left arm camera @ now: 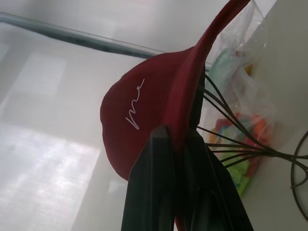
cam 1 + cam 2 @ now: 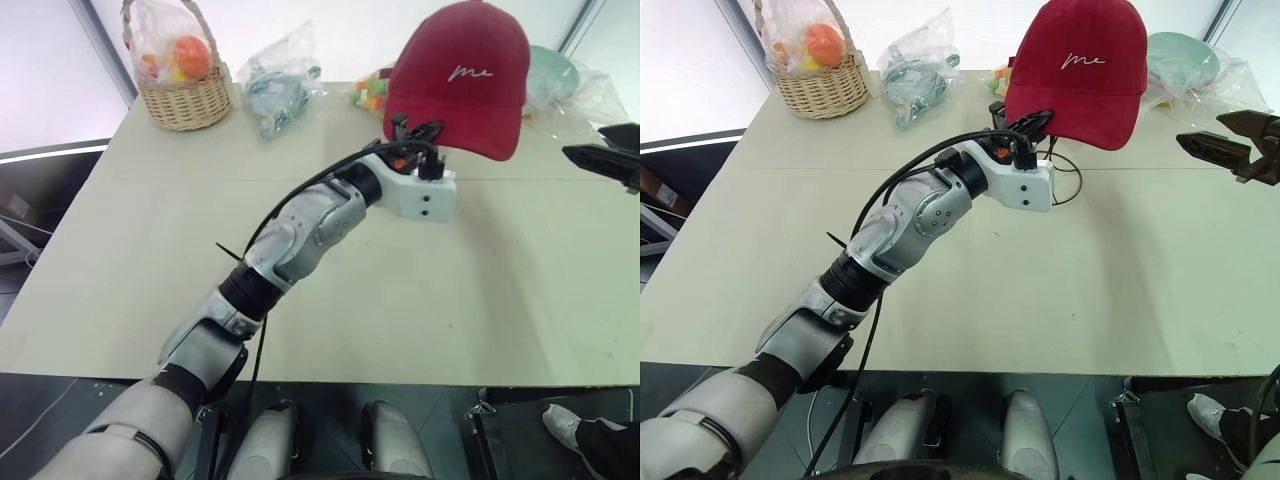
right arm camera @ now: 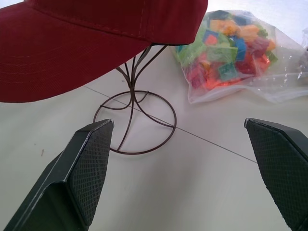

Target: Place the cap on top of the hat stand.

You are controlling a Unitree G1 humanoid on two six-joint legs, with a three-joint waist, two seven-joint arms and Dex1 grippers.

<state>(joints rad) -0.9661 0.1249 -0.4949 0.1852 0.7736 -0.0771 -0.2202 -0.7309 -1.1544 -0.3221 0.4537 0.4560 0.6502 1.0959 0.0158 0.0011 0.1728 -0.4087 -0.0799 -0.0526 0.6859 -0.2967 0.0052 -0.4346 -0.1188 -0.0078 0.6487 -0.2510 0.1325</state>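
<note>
Nearest the camera is the left arm, reaching up and away over the pale worktop (image 2: 120, 260) to the left hand (image 2: 1032, 128), whose two black fingers (image 1: 154, 159) are pinched together on the brim of the cap (image 2: 462, 75). The dark red cap, white script on its front, sits over the cage top of the hat stand (image 3: 134, 103), near the far edge and right of centre; under the crown the thin wires gather into a stem and run down to the round wire base on the worktop. As I judge it, the task is nearly finished: the cap is on the stand, the brim pointing towards the near side, and what is left is for the left hand to let go and draw away without dragging the cap askew. Whether the crown is fully seated on the cage, or partly carried by the grip, is hard to tell, since the fabric hides the top of the wires. The right hand (image 2: 1230, 148) hangs at the right edge of the scene, level with the stand and apart from it, its fingers spread wide with nothing between them. Further left on the far side stand a wicker basket (image 2: 183, 85) with bagged fruit and a clear bag (image 2: 275, 85), and just behind the stand lies a bag of coloured blocks (image 3: 231, 53)
</note>
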